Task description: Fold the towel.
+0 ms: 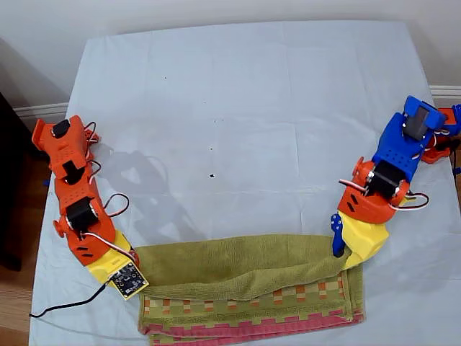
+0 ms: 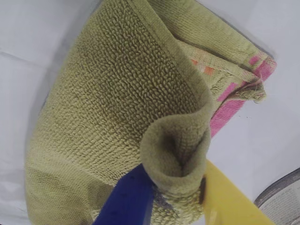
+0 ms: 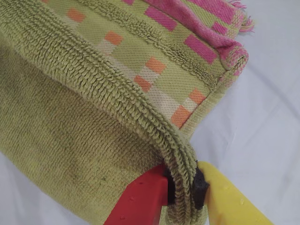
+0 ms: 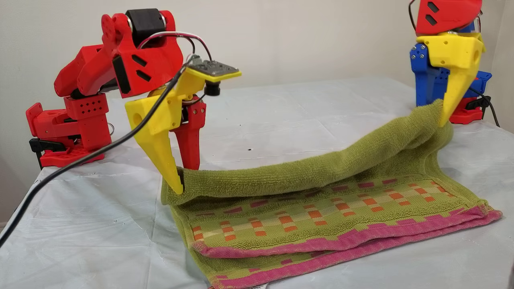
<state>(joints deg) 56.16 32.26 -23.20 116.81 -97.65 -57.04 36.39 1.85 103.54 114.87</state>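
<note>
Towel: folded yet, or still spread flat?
Partly folded. The towel lies in stacked layers, while my first gripper and second gripper hold its green edge raised.

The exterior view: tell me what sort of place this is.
Probably a home or hobby robot bench, not a factory. A white sheet covers the table, two printed arms are fixed at its sides, a plain wall with a baseboard stands behind, and the only work piece is a household towel.

— What carries it all?
— A bench [image 1: 216, 86] draped in a creased white sheet [image 4: 305, 116].
— And lying on it?
— A folded olive-green terry towel [image 1: 288, 299] with pink end bands and an orange-and-pink checked stripe, near the exterior view's bottom edge.
</note>
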